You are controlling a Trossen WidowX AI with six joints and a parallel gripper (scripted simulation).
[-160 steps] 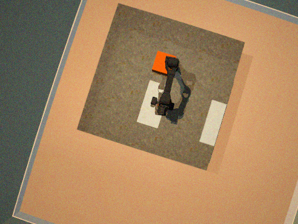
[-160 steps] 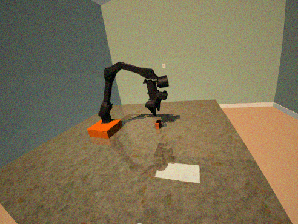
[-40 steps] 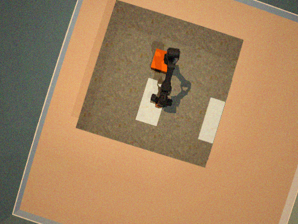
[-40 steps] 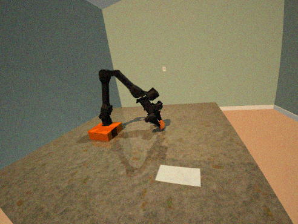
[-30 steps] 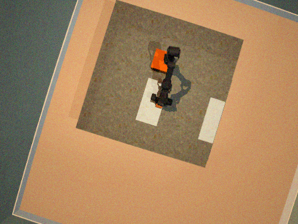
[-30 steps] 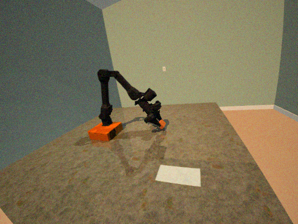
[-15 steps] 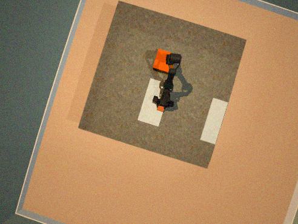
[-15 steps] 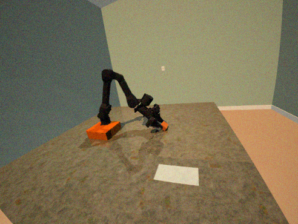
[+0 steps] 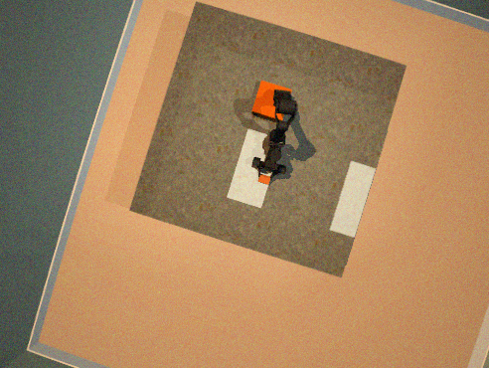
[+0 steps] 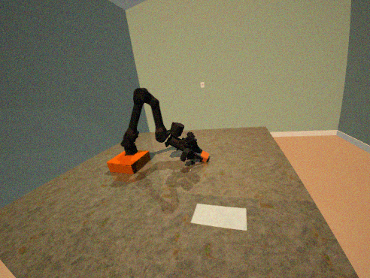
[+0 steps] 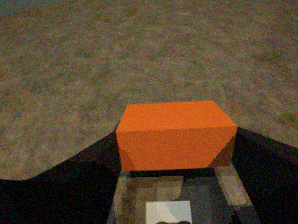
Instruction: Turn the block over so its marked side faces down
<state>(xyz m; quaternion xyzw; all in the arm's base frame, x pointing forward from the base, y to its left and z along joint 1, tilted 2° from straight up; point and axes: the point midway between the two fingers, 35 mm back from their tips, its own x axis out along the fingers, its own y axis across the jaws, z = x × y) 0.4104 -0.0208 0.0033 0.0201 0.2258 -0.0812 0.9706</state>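
Observation:
An orange block point(image 9: 264, 180) point(image 10: 205, 155) point(image 11: 172, 116) is held low at the front of the arm. My gripper point(image 9: 265, 175) point(image 10: 201, 155) point(image 11: 173, 135) is shut on it, with one dark finger on each side in the wrist view. The gripper slants forward and down, and the block is tilted with it. Two plain orange faces show in the wrist view; no mark can be made out on them. The other faces are hidden. Whether its lower edge touches the table point(image 9: 298, 224) point(image 10: 131, 225) point(image 11: 150, 55) cannot be told.
The arm's orange base box point(image 9: 264, 99) point(image 10: 122, 164) stands behind the gripper. A white rectangular patch point(image 9: 241, 174) shows under the gripper in the top view, and another point(image 9: 353, 199) near the table's right edge. The exterior view shows one white patch point(image 10: 219, 217) near the front.

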